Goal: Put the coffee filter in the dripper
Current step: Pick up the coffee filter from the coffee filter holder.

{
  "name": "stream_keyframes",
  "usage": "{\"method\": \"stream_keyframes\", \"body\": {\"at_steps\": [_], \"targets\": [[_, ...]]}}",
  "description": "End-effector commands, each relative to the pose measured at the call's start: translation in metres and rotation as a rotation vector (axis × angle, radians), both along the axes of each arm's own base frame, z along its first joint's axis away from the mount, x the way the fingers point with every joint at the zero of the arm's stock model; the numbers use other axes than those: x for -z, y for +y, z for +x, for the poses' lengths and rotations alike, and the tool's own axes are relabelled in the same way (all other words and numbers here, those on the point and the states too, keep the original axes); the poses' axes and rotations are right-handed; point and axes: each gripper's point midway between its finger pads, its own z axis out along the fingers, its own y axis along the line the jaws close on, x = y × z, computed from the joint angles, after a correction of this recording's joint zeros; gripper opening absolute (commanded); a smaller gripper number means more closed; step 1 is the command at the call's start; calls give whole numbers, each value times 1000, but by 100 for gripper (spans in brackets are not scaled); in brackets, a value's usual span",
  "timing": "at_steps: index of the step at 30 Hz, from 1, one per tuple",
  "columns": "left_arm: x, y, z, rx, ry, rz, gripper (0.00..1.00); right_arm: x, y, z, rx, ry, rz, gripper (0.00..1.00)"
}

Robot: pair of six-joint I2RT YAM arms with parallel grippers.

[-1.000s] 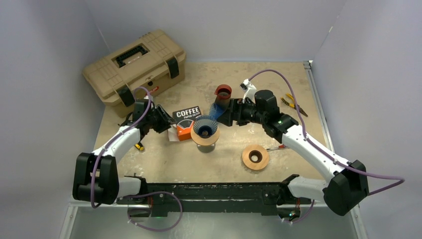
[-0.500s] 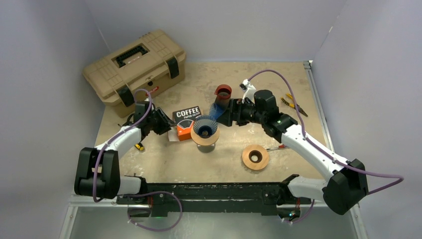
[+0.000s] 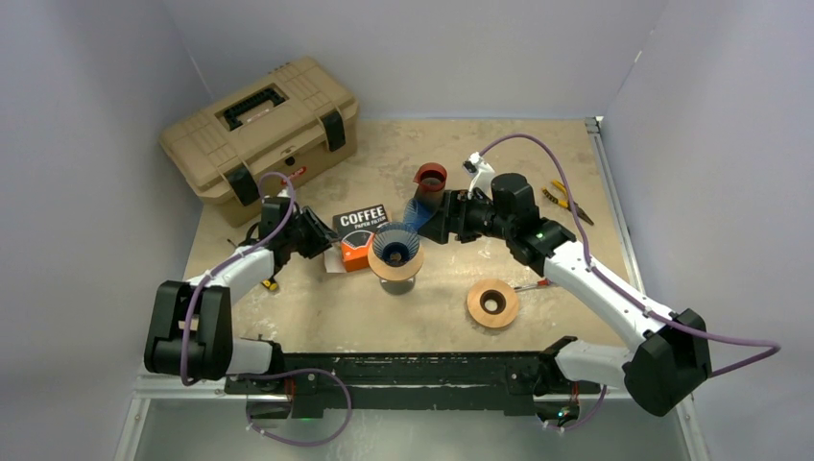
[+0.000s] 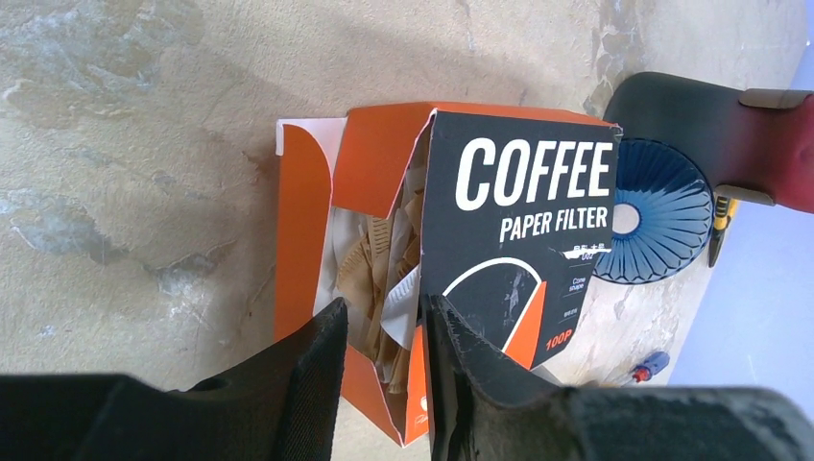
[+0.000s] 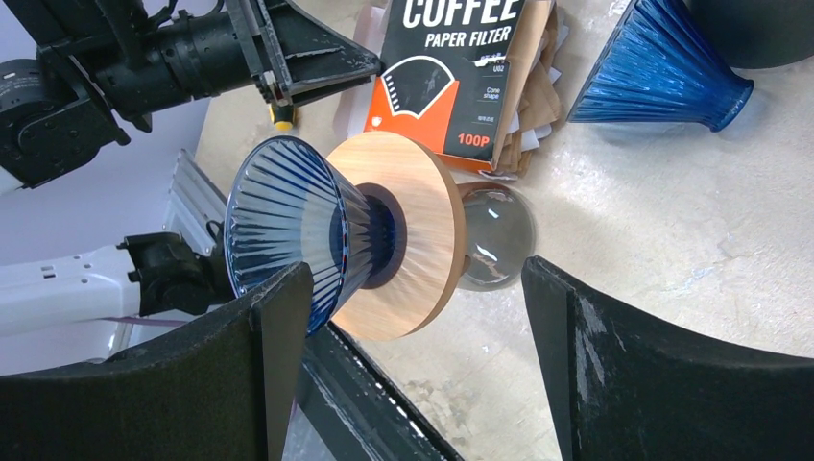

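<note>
— So, starting at the far left, what's there?

— A tan toolbox [image 3: 259,125], lid shut, at the back left corner of the surface [image 3: 336,307]. Nearer the arms, a small yellow-handled tool [image 3: 271,282] lies beside the left arm.

— And the left end effector [image 4: 382,317]?

— It's at the open end of the orange and black filter box [image 4: 518,221], which lies flat. Its fingers [image 4: 307,375] stand a narrow gap apart, and the edges of the brown paper filters [image 4: 379,254] stick out of the box into that gap. Whether the pads actually pinch a filter I can't tell, because the paper hides the contact.

— So where are the filters?

— In the box, crumpled at its mouth, just left of the dripper [image 3: 396,246].

— Describe the dripper.

— It's a blue ribbed cone, upright in a wooden collar [image 5: 413,230] on a glass jug [image 5: 494,245]. It stands about mid-surface, just beside the box. Its ribbed inside shows right down to the hole.

— Behind it?

— A second blue cone [image 3: 417,212] and a dark red cup [image 3: 431,178], just beside each other.

— The right end effector [image 5: 418,279]?

— Just right of the dripper, level with the cone, jaws wide and gripping nothing. From its own camera the dripper sits ahead, between the two fingers.

— Further right?

— A loose wooden ring [image 3: 492,303] nearer the arms, a thin red tool [image 3: 531,285] by it, and pliers [image 3: 564,204] near the right edge.
</note>
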Motion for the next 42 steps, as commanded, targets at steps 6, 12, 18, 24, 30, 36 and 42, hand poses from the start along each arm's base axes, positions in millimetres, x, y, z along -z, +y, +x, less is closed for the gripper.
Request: {"method": "stream_keyframes", "body": {"at_steps": [6, 12, 18, 24, 30, 36, 42], "targets": [[-1, -1, 10, -3, -50, -32, 29, -26, 1, 2, -8, -68, 40, 83], [-6, -4, 11, 1, -68, -50, 23, -25, -1, 1, -4, -68, 35, 83], [-14, -5, 12, 11, -95, -51, 13, -27, -2, 1, -1, -72, 38, 83], [-22, -3, 10, 16, -119, -40, 0, -27, -2, 1, 0, -72, 37, 83], [-26, 5, 6, -5, -120, 1, 0, -27, -1, 1, 0, -72, 37, 83], [-20, 10, -1, -11, -80, 39, 0, -27, -1, 2, -2, -74, 38, 83], [-28, 11, -1, -10, -95, 45, 0, -27, -1, 1, -1, -74, 37, 83]]}}
